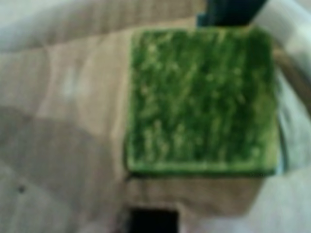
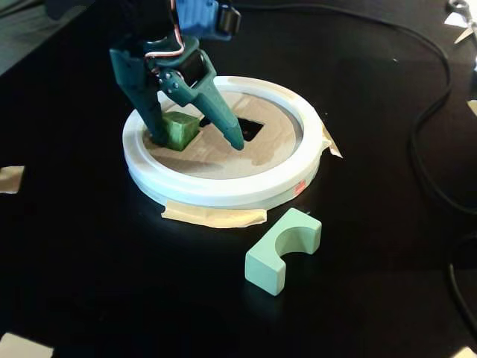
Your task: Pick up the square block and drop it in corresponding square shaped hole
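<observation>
A green square block rests on the brown cardboard lid inside a white ring. The square hole lies just right of the block. My teal gripper is open, with its jaws wide apart. The block sits against the left finger, and the right finger stands over the hole's edge. In the blurred wrist view the block fills the middle. The dark hole is at the bottom edge, and one dark finger is at the top.
A pale green arch-shaped block lies on the black table in front of the ring. Beige tape holds the ring down. A black cable runs along the right side. A tape scrap lies at the left edge.
</observation>
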